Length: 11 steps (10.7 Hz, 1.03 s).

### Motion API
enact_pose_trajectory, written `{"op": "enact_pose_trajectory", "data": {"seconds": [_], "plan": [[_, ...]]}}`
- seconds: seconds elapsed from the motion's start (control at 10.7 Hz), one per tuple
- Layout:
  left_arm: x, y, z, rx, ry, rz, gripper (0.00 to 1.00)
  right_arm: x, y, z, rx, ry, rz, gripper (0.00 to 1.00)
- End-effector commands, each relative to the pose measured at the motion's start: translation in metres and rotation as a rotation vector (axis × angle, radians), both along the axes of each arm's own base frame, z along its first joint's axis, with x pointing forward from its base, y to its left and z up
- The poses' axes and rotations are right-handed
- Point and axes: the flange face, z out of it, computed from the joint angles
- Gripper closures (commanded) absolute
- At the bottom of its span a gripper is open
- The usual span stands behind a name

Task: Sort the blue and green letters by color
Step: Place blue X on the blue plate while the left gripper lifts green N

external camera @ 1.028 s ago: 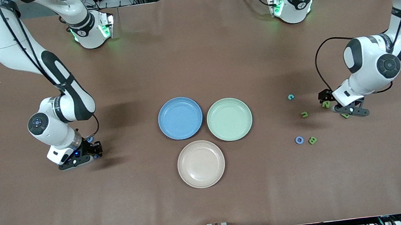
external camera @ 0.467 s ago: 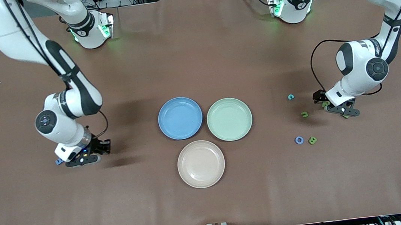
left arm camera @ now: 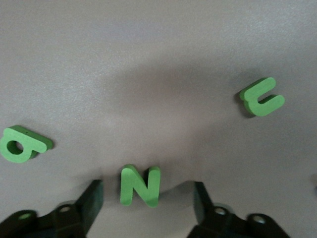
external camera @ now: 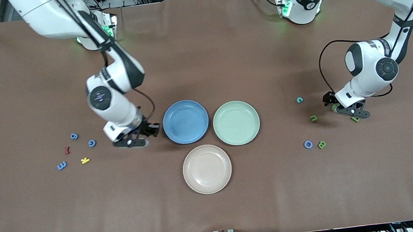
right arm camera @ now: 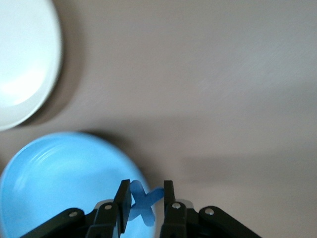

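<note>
My right gripper [external camera: 138, 142] hangs just beside the blue plate [external camera: 185, 121], at its rim toward the right arm's end. In the right wrist view it [right arm camera: 144, 196] is shut on a light blue X [right arm camera: 143, 202]. My left gripper [external camera: 342, 108] is low over the table at the left arm's end. It [left arm camera: 147, 197] stands open with a green N [left arm camera: 140, 186] lying between its fingers, gaps on both sides. A green U [left arm camera: 262, 96] and a green P [left arm camera: 22, 145] lie beside it. The green plate [external camera: 236, 122] stands next to the blue one.
A pink plate [external camera: 207, 169] sits nearer the camera than the other two. Toward the right arm's end lie blue letters [external camera: 91, 143], a blue E [external camera: 61, 165], a dark-red piece [external camera: 66, 150] and a yellow K [external camera: 85, 160]. A teal C [external camera: 299, 100], blue O [external camera: 308, 144] and green B [external camera: 322, 144] lie near the left gripper.
The right arm has swung from its end of the table to the blue plate's rim with the X, uncovering the letters there. The left gripper shifted slightly and its jaws narrowed a little.
</note>
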Motion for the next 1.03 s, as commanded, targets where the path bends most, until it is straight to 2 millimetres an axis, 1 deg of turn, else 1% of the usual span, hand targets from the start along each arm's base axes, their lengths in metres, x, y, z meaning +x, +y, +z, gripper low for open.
{"op": "enact_pose_trajectory", "data": {"seconds": [0.0,0.09,0.19,0.28,0.37,0.47,0.56,0.65,0.75,0.84,0.93], "plan": [[-0.01,0.002,-0.007,-0.005,-0.046,-0.015,0.75,-0.034,0.066,0.003,0.011,0.011,-0.076,1.0],[-0.011,0.002,-0.01,-0.005,-0.055,-0.015,0.88,-0.043,0.08,-0.003,0.008,0.02,-0.086,1.0],[-0.012,0.002,-0.014,-0.006,-0.064,-0.013,0.95,-0.046,0.084,-0.008,0.0,0.026,-0.086,0.73],[-0.013,0.004,-0.018,-0.007,-0.067,-0.01,1.0,-0.046,0.083,-0.01,-0.009,0.026,-0.078,0.37],[-0.012,0.006,-0.018,-0.006,-0.073,-0.007,1.0,-0.043,0.078,-0.01,-0.016,0.025,-0.076,0.11],[-0.007,0.002,-0.008,-0.004,-0.087,-0.001,1.0,-0.041,0.076,-0.007,-0.024,0.016,-0.065,0.0],[0.005,0.0,0.016,0.0,-0.122,0.025,1.0,-0.036,0.07,0.002,-0.022,0.002,-0.068,0.0],[0.014,-0.012,0.037,0.001,-0.096,0.067,1.0,-0.022,0.043,0.018,-0.039,0.009,-0.078,0.0],[0.025,-0.025,0.059,0.003,-0.083,0.111,1.0,-0.009,0.007,0.033,-0.08,0.041,-0.033,0.0],[0.032,-0.037,0.078,0.004,-0.082,0.15,1.0,0.009,-0.043,0.04,-0.112,0.071,-0.02,0.0],[0.036,-0.059,0.089,0.003,-0.078,0.187,1.0,0.023,-0.084,0.044,-0.117,0.078,0.001,0.0]]}}
